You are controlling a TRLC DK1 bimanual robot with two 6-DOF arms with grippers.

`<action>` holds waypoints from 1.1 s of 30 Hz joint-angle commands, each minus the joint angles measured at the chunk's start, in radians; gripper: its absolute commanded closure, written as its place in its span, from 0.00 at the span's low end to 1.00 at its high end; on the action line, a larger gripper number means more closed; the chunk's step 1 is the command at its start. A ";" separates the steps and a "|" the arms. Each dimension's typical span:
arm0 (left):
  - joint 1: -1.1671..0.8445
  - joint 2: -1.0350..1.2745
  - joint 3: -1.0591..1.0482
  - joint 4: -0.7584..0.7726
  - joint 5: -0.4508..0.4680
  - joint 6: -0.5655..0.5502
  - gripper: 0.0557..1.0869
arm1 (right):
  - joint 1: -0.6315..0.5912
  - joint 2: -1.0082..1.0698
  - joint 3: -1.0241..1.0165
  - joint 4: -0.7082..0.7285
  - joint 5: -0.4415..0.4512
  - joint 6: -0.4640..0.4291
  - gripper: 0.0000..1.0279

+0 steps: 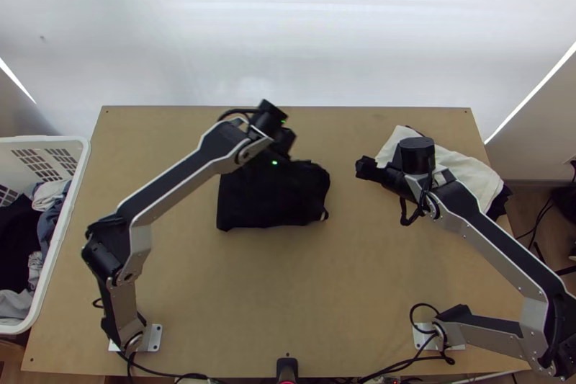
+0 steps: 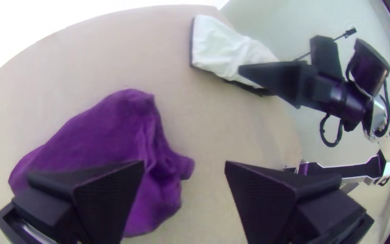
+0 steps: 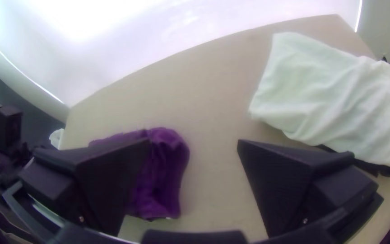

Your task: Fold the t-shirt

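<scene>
Tabletop [image 1: 288, 297] surrounds the t-shirt [image 1: 270, 200]; left gripper [image 2: 184, 163] near it, right gripper [image 3: 194, 141] farther, fingers spread on both; shallow pinching could drag layers askew.

Dark t-shirt [image 1: 270, 204], plain white cloth [image 1: 477, 173]

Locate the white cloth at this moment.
In the top view, the white cloth lies near the table's far right corner, on top of dark cloth and partly hidden by the right arm.
</scene>
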 commanded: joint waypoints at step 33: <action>0.251 -0.198 -0.030 0.009 0.032 0.025 0.04 | 0.275 0.442 0.234 -0.034 -0.033 0.098 0.04</action>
